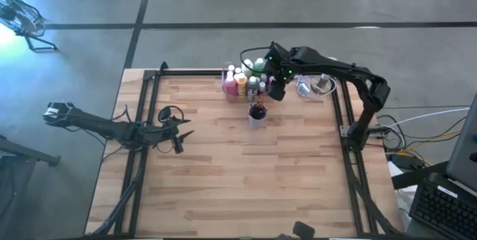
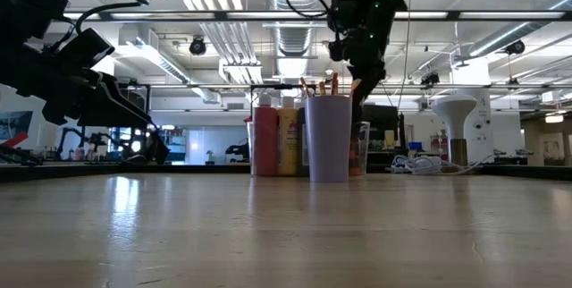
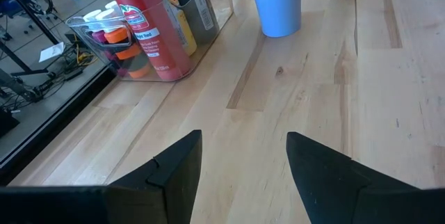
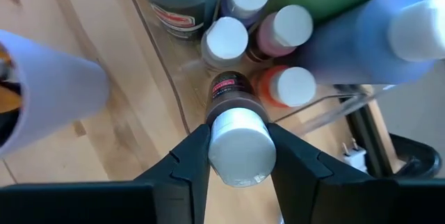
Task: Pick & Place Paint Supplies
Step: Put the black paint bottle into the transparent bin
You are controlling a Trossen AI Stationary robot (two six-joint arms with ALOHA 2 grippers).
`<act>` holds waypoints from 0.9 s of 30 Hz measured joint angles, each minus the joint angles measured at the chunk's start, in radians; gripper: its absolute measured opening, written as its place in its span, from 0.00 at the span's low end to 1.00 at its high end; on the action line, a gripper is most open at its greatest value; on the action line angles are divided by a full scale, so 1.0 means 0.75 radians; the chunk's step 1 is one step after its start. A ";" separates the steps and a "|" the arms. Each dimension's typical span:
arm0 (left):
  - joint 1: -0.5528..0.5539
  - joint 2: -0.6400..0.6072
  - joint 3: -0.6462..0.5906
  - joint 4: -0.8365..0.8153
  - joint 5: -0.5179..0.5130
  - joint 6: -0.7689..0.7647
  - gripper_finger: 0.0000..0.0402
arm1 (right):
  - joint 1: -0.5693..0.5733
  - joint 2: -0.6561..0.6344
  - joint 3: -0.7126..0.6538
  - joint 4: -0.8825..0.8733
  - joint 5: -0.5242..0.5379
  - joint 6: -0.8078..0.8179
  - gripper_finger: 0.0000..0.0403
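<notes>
Pale wooden tabletop (image 1: 246, 173) below; my right gripper (image 4: 238, 160) clamps a small white-capped brown paint bottle (image 4: 236, 130) above the clear bin (image 4: 316, 109) – a tilt could topple neighbours; left gripper (image 3: 243, 161) waits open – far side.

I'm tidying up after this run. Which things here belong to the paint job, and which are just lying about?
Job: clear bin of paint bottles; small white-capped bottle held by the right gripper; cup of brushes.
Lying about: cables at the table's far edge; left gripper waits, open.
</notes>
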 joint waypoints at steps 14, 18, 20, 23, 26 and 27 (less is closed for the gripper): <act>0.001 0.000 0.000 0.000 0.000 0.000 0.54 | -0.008 0.146 0.004 0.040 -0.001 -0.029 0.28; 0.000 0.000 0.000 0.000 0.000 0.000 0.54 | -0.010 0.154 0.005 0.057 -0.028 -0.035 0.30; 0.001 0.000 0.000 0.000 -0.001 0.000 0.54 | -0.011 0.154 0.005 0.061 -0.035 -0.033 0.32; 0.000 0.000 0.000 0.000 0.000 0.000 0.54 | -0.015 0.154 0.005 0.064 -0.036 -0.029 0.33; 0.000 0.000 0.000 0.000 -0.001 0.000 0.54 | -0.016 0.154 0.004 0.067 -0.036 -0.033 0.32; 0.000 0.000 0.000 0.000 0.000 0.000 0.54 | -0.016 0.154 0.004 0.067 -0.036 -0.034 0.31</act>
